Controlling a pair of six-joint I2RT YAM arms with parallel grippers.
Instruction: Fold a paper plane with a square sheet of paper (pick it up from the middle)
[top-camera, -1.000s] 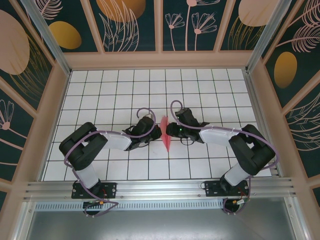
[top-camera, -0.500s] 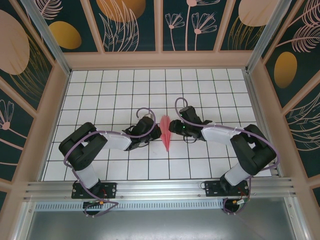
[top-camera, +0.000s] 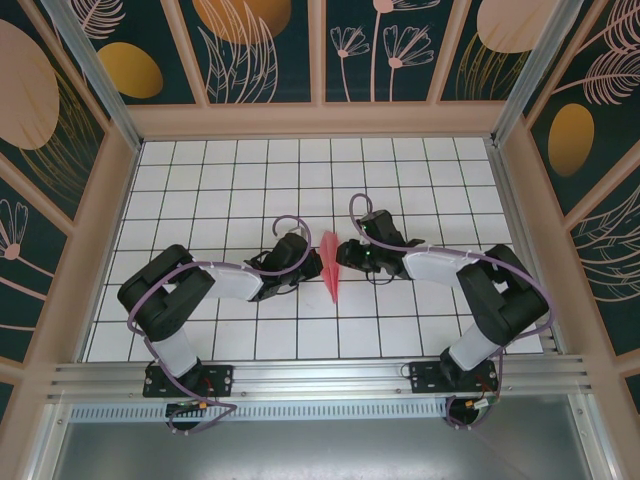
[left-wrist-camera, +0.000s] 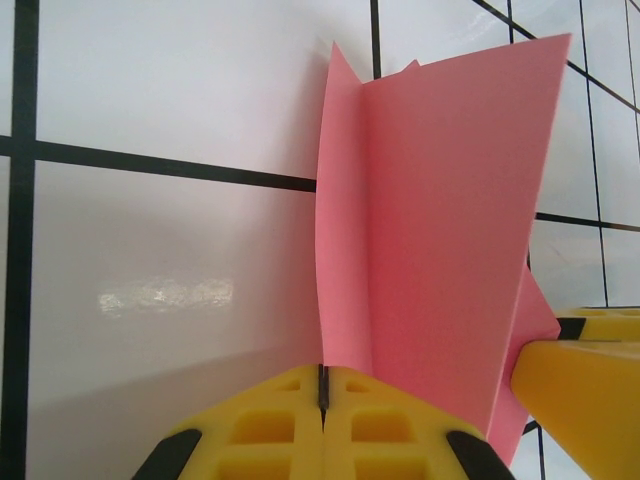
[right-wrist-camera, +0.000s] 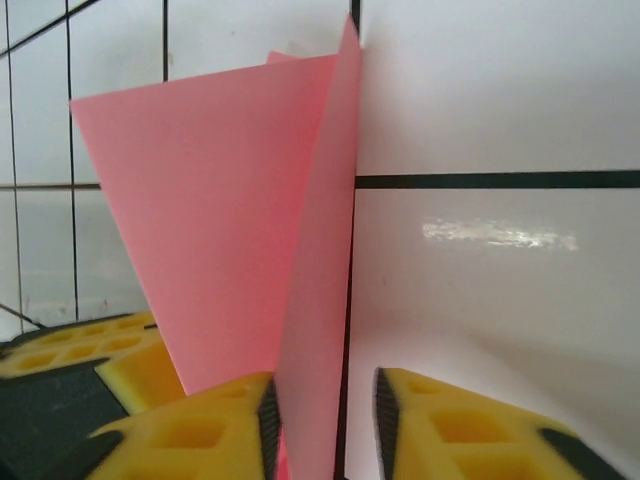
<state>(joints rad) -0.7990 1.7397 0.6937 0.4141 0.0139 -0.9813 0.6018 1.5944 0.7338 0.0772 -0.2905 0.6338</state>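
one pink paper plane (left-wrist-camera: 430, 220) is getting held on edge: left gripper (left-wrist-camera: 322, 400) is pinching its fold tight, right gripper (right-wrist-camera: 325, 400) is sitting slightly spread around it.

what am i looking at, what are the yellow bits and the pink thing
Two robot arms, the left arm and the right arm, are bolted at the near edge of a white gridded table. The wide picture comes from a camera above; the two close-ups come from a camera on each wrist, so the yellow blocks are each arm's jaws. Between them is a folded pink paper plane. The left jaws are shut on it; the right jaws stand apart around it.
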